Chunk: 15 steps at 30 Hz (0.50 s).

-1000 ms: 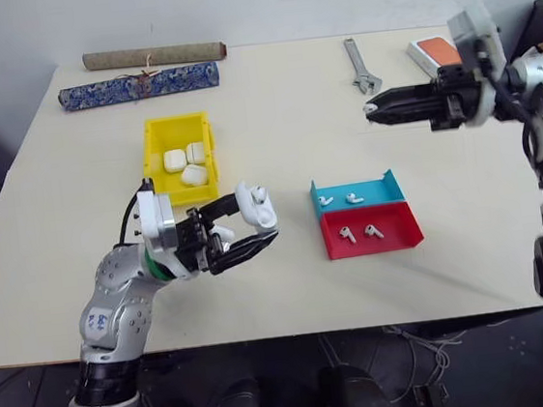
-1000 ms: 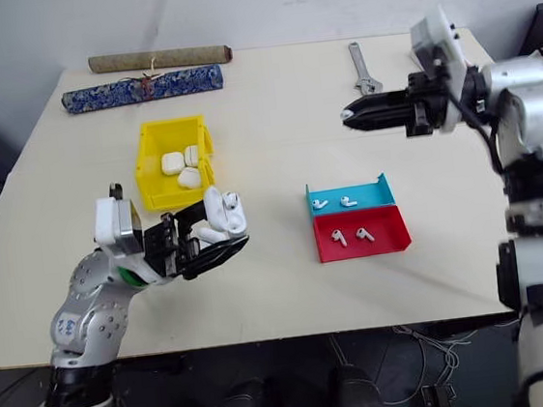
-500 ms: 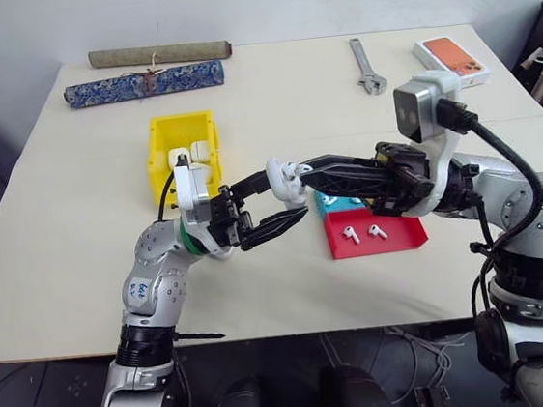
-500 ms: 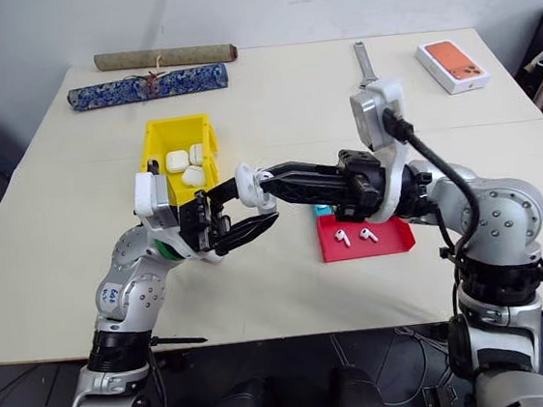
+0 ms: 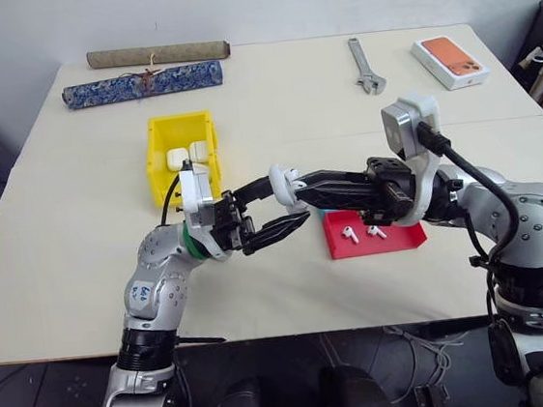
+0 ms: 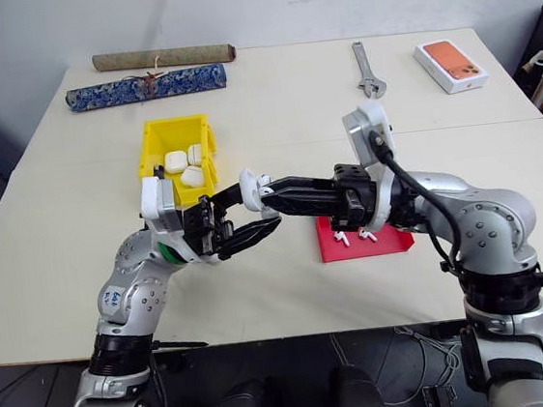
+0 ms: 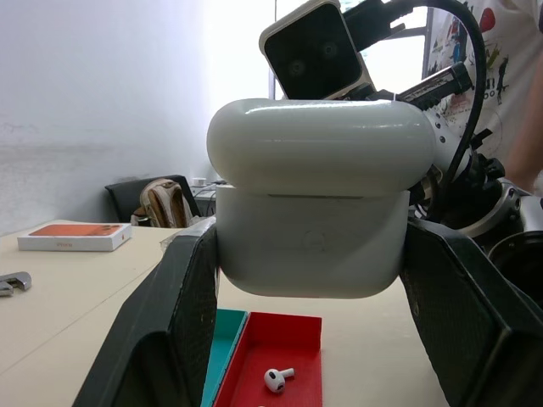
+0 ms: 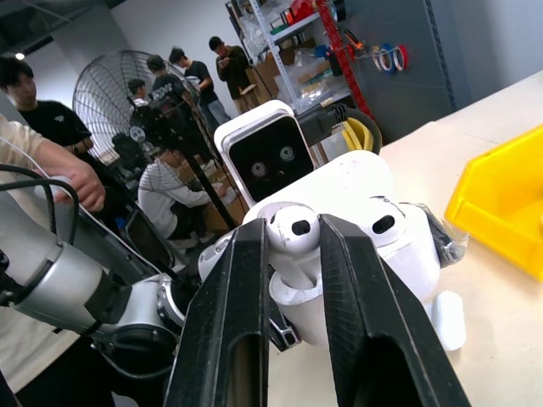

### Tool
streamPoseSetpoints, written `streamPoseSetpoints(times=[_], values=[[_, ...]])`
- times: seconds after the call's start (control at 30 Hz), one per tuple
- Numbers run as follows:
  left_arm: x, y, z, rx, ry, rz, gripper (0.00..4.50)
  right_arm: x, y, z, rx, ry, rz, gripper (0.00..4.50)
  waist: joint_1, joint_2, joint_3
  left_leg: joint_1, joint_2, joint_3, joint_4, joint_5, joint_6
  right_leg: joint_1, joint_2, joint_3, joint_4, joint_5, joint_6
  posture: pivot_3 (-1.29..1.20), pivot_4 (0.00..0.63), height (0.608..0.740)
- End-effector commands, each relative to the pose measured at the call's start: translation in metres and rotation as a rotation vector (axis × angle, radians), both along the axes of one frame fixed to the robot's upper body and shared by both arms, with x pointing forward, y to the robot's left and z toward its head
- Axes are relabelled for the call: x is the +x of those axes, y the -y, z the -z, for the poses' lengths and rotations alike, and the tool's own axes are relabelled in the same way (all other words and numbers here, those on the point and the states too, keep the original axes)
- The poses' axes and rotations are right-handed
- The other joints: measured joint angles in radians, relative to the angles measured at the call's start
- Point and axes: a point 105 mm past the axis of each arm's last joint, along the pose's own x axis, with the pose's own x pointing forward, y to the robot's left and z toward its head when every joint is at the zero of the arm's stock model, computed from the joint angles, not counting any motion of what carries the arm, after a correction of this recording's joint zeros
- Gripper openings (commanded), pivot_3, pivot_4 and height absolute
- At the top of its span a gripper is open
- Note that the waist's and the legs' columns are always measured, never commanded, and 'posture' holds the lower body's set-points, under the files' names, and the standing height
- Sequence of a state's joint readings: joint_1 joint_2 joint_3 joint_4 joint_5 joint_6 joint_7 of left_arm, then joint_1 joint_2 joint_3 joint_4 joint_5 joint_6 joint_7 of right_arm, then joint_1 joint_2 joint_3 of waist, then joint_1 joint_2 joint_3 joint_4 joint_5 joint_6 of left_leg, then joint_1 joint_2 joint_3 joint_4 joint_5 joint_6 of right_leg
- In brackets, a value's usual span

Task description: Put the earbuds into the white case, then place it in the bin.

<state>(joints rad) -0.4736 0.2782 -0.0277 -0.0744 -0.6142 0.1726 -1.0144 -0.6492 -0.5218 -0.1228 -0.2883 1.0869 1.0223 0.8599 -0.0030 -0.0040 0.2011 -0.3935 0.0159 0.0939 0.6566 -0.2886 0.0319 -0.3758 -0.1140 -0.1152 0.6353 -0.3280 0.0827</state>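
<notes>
White case [image 7: 316, 208]: clamped between the two black fingers of the left gripper [image 5: 270, 207], held in the air above the table [image 5: 72, 244], between the yellow bin [image 5: 155, 150] and the red tray [image 5: 392, 241]. Lid stands flipped open. In the right wrist view one earbud [image 8: 379, 222] already sits in its socket in the open case.

Right gripper [image 8: 293, 240]: reaches across from the right, fingertips meeting the open top of the case. Its fingers are pinched on a second earbud [image 8: 294, 226], the bud head showing between them just above the case's empty socket. Whether the stem has entered the socket cannot be told.

Yellow bin: on the table behind the left arm, holding three other white cases [image 5: 189, 155] of the same kind.

Red tray: two loose earbuds [image 5: 361, 234] lying inside. The teal tray [image 7: 227, 350] adjoins it on the far side, mostly hidden by the right arm in the head views.

Also on the table, well apart from the work: a wrench [image 5: 364, 65] and a white box with orange top [image 5: 448, 59] toward the far right corner; a blue patterned cloth roll [image 5: 139, 84] and a brown roll [image 5: 157, 54] along the far left edge.

People [image 8: 59, 127] stand in the background of the right wrist view, near a large fan [image 8: 119, 93].
</notes>
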Motion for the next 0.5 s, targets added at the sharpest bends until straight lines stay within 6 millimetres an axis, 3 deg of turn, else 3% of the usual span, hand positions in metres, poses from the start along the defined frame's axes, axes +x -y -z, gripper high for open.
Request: streamPoseSetpoints(times=[0.03, 0.17, 0.3, 0.43, 0.5], values=[[-0.011, 0.002, -0.015, -0.018, 0.082, 0.015, 2.79, 0.002, -0.004, 0.009, -0.033, 0.014, 0.015, 0.43, 0.001, 0.000, 0.000, 0.000, 0.000, 0.000, 0.000, 0.000, 0.000, 0.000, 0.000, 0.000, 0.000, 0.000, 0.000, 0.00, 0.150, 0.740], [-0.012, 0.002, -0.014, -0.020, 0.082, 0.010, 2.79, 0.005, -0.002, 0.016, -0.063, 0.022, 0.039, 0.43, 0.001, 0.000, 0.000, 0.000, 0.000, 0.000, 0.000, 0.000, 0.000, 0.000, 0.000, 0.000, -0.001, 0.000, 0.000, 0.00, 0.150, 0.740], [-0.012, -0.002, -0.012, -0.017, 0.079, 0.004, 2.79, -0.004, 0.006, 0.008, -0.047, 0.097, 0.033, 1.72, 0.004, 0.000, 0.000, -0.001, 0.000, -0.001, 0.000, 0.000, 0.000, 0.000, 0.000, 0.000, -0.005, 0.000, 0.001, 0.00, 0.150, 0.740], [-0.012, -0.011, -0.006, 0.007, 0.065, -0.014, 2.79, -0.027, 0.028, 0.003, -0.086, 0.036, -0.048, 3.10, 0.004, 0.000, 0.000, -0.003, 0.000, -0.001, 0.000, -0.001, 0.001, 0.000, 0.000, -0.001, -0.007, 0.001, 0.001, 0.00, 0.150, 0.740], [-0.012, -0.017, -0.001, 0.027, 0.048, -0.024, 2.79, -0.032, 0.039, 0.003, -0.120, 0.009, -0.047, 3.35, 0.004, 0.000, 0.000, -0.003, 0.000, -0.001, 0.000, -0.001, 0.002, 0.000, 0.000, -0.001, -0.007, 0.001, 0.001, 0.00, 0.150, 0.740]])
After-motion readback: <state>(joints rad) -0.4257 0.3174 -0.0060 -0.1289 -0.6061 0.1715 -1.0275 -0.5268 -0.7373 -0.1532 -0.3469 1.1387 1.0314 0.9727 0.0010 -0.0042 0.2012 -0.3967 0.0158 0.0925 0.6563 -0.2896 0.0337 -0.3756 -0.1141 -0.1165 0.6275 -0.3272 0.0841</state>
